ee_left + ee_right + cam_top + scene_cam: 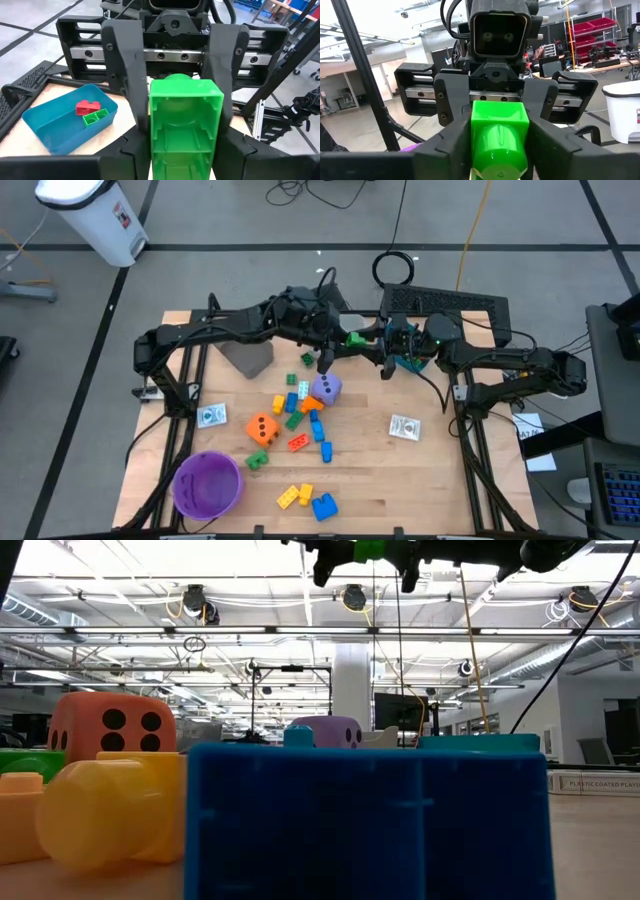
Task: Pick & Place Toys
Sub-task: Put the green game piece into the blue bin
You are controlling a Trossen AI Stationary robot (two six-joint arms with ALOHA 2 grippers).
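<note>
A green brick (356,338) hangs high above the table's far middle, between my two grippers, which face each other. My left gripper (344,340) comes from the left and is shut on one end of it. My right gripper (372,343) comes from the right and is shut on the other end. The low view shows the brick (368,550) at the top edge. On the table lie an orange die (262,429), a purple die (326,388), several small bricks (300,420) and two whitish cards (212,415) (405,427). My left gripper pinches the green brick's two side walls (156,150) between its two fingers, at the end nearer its wrist. The fingers lie level, coming from the table's left, along the brick. The brick is lifted clear of the table, its hollow side showing. My right gripper pinches the brick's other end by its side walls (476,142) between its two fingers. The fingers lie level, coming from the table's right. The brick's round stud (499,150) faces this wrist camera. The brick is clear of the table.
A teal bin (70,120) with a red and a green brick stands below the grippers at the far right. A grey bin (250,358) stands at the far left, a purple bowl (208,483) at the near left. Blue and yellow bricks (312,500) lie by the near edge.
</note>
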